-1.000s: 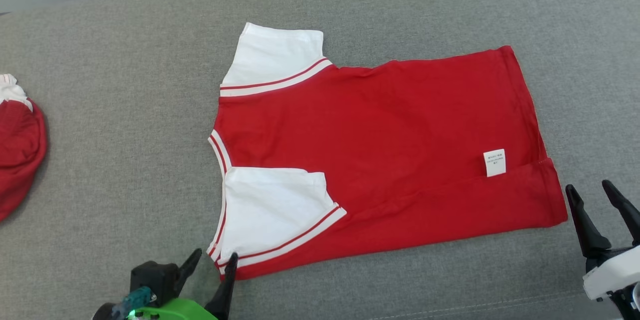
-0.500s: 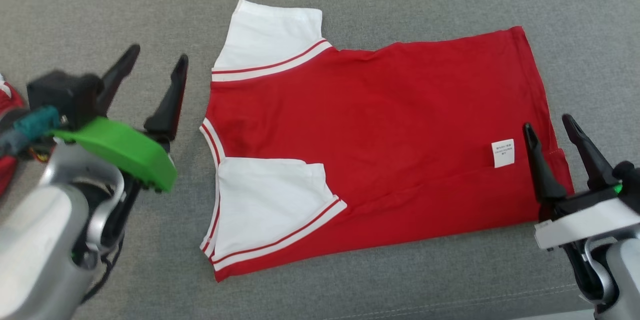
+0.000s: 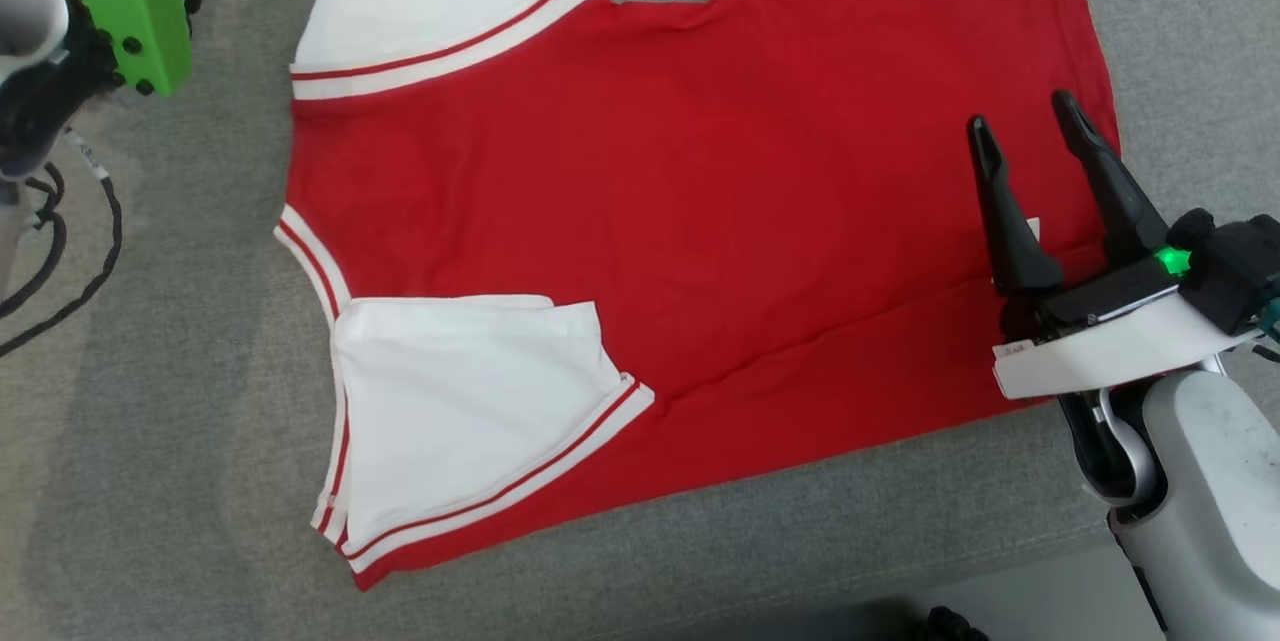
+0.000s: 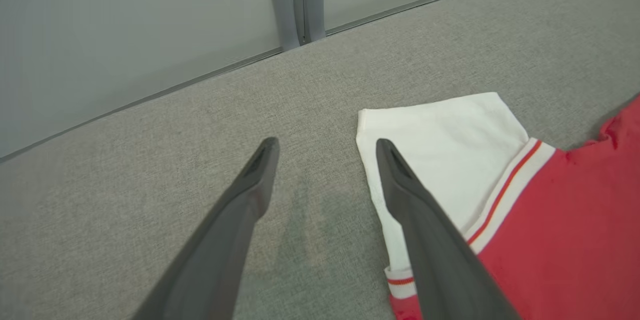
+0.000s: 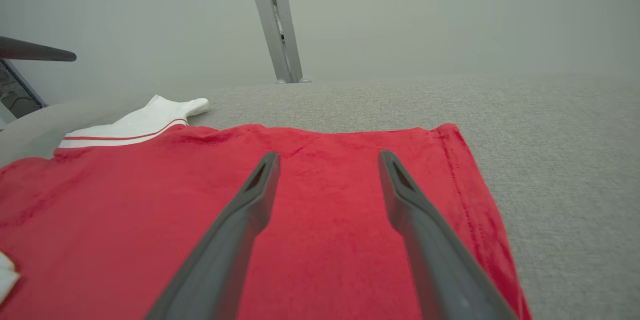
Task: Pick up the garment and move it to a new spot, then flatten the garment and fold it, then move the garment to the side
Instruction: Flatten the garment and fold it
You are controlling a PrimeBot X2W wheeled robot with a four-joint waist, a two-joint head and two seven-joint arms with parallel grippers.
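A red T-shirt with white, red-striped sleeves [image 3: 700, 201] lies flat on the grey fabric-covered counter [image 3: 180, 371]. The right end effector [image 3: 1025, 116], fingers spread and empty, is over its hem end. The left end effector [image 4: 325, 145], likewise released, is at the far sleeve's edge.

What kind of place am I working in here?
Probably a lab or test workstation rather than a home: a wide grey fabric-covered surface, a plain pale panel wall with a metal post behind it, and a red-and-white shirt laid out flat.
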